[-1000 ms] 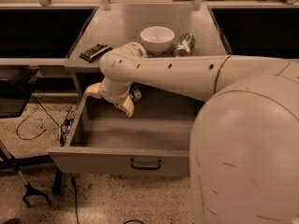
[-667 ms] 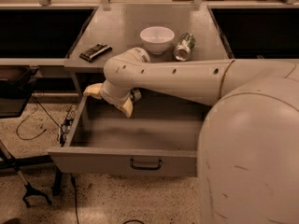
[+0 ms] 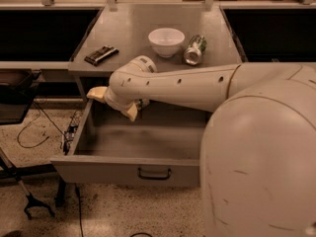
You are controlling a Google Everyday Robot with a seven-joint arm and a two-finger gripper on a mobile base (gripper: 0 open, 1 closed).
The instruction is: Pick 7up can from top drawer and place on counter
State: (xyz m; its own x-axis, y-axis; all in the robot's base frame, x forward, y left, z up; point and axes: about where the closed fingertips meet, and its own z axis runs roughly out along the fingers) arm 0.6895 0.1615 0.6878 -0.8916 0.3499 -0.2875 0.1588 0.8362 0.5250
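The top drawer [image 3: 123, 169] stands pulled open, and the floor I can see inside it is bare. My gripper [image 3: 116, 102] hangs over the drawer's back left corner, just under the front edge of the counter [image 3: 128, 33]. A small pale and dark bit [image 3: 143, 102] peeks out beside the gripper. I cannot tell whether it is the 7up can, which otherwise does not show. My arm [image 3: 187, 85] hides the back of the drawer.
On the counter stand a white bowl [image 3: 166, 41], a greener can [image 3: 195, 50] lying on its side right of the bowl, and a dark flat object [image 3: 101, 55] at the left. Dark recessed bays flank the counter. Cables and a stand foot lie on the floor at the left.
My forearm has shifted slightly lower and to the right, uncovering the green can on the counter. The gripper stays at the drawer's back left corner.
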